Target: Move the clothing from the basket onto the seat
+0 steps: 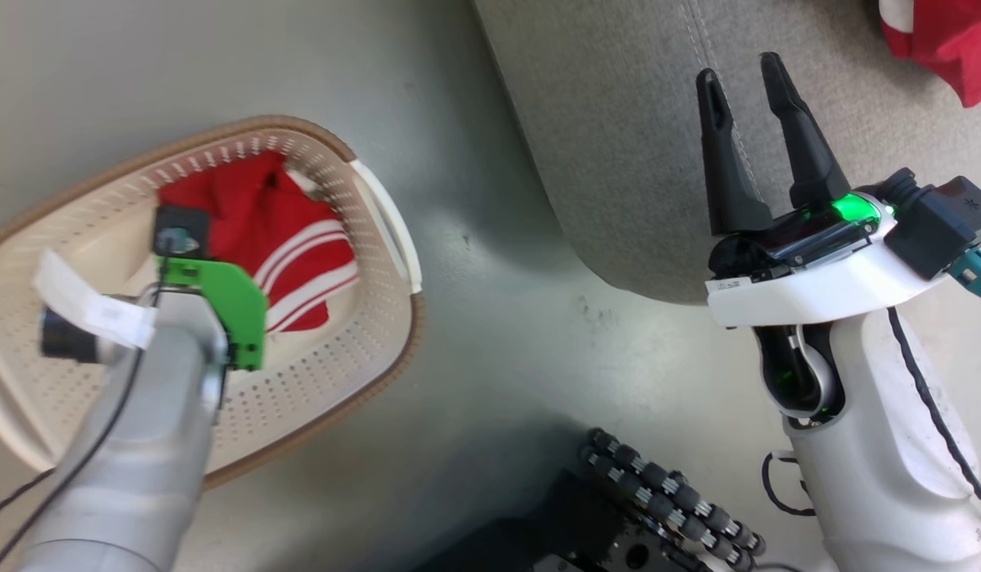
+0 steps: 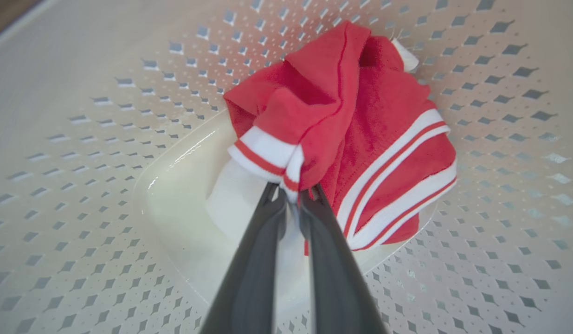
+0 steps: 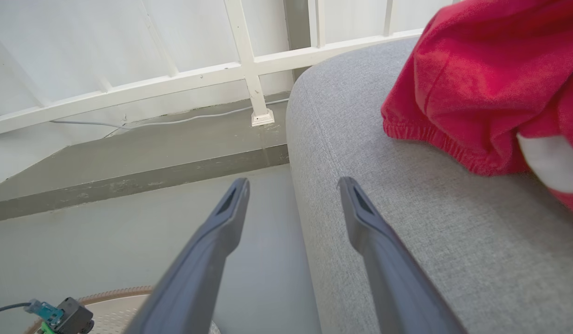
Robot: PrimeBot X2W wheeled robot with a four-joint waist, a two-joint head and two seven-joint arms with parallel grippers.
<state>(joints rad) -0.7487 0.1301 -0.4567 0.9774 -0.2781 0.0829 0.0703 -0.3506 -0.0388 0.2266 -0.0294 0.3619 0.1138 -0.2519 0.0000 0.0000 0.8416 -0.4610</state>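
A crumpled red garment (image 1: 248, 218) with white stripes lies at the bottom of the cream, perforated basket (image 1: 355, 349). Its striped cuff is pinched between the fingers (image 2: 258, 260) of the left gripper (image 2: 293, 191). The brown-rimmed basket stands on the floor (image 1: 490, 357) beside the big grey seat (image 1: 617, 143). A second red garment (image 1: 947, 48), with a white panel, rests on the seat.

Nothing here is actually readable, sorry. The white tag (image 1: 93, 306) wrapped on the left forearm (image 1: 140, 413) has faint print and there's a tiny sticker (image 1: 729, 283) at the base of the right gripper (image 1: 739, 67) (both too blurry to make out).
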